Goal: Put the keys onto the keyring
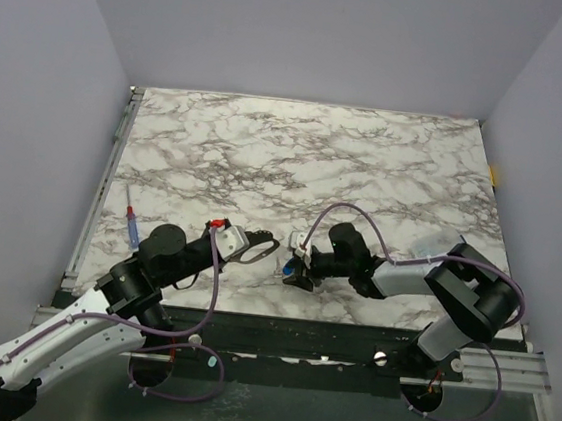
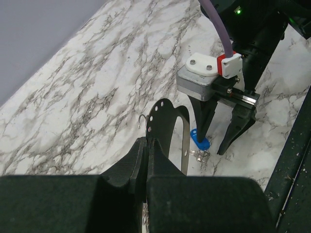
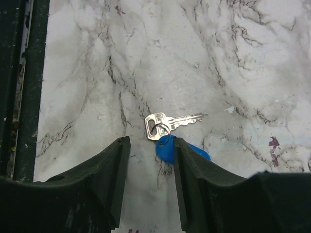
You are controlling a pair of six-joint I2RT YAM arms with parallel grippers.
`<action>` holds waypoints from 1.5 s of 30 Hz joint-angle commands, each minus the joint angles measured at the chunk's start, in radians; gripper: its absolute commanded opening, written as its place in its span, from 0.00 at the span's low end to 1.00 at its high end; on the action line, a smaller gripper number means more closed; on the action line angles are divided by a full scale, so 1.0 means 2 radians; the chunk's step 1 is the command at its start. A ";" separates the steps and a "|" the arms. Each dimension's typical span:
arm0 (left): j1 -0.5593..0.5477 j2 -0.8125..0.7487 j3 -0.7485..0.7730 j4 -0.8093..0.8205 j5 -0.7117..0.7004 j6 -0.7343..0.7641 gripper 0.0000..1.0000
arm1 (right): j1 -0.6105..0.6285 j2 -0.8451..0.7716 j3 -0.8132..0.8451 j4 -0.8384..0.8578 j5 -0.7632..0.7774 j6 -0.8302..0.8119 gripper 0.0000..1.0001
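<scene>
At the keys (image 3: 172,124) we've got the tabletop (image 1: 367,159) near edge close by. Right hand (image 3: 150,145) parted, straddling the blue tag. Left hand (image 2: 147,141) nearby, clamped on the keyring (image 2: 141,119). Open surface lies beyond the keys.

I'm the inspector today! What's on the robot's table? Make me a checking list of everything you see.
Surface: marble table, white with grey veins.
Job's things: silver key and blue key tag lying together near the front edge, with a small ring at the silver key's hole; keyring with a thin wire hook at the left gripper.
Clutter: screwdriver by the left edge.
Grippers: left gripper shut, seemingly pinching the keyring; right gripper open, with a finger either side of the blue key tag.
Cables: purple cables looping over both arms.
Surroundings: plain pale walls on three sides.
</scene>
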 commanded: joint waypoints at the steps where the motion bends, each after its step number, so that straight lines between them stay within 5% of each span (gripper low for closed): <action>1: 0.001 -0.010 -0.005 0.020 0.003 -0.004 0.00 | 0.002 0.017 -0.003 0.071 0.020 -0.007 0.49; 23: 0.002 -0.014 -0.009 0.023 -0.005 -0.002 0.00 | 0.002 0.072 0.018 0.068 0.029 -0.040 0.39; 31: 0.002 -0.015 -0.010 0.025 -0.005 -0.002 0.00 | 0.002 0.062 0.016 0.050 0.030 -0.037 0.21; 35: 0.002 -0.014 -0.011 0.026 -0.005 -0.002 0.00 | 0.002 0.059 0.024 0.035 0.035 -0.027 0.01; 45: 0.002 -0.011 -0.012 0.028 -0.003 -0.002 0.00 | 0.002 0.045 0.018 0.036 0.039 0.005 0.15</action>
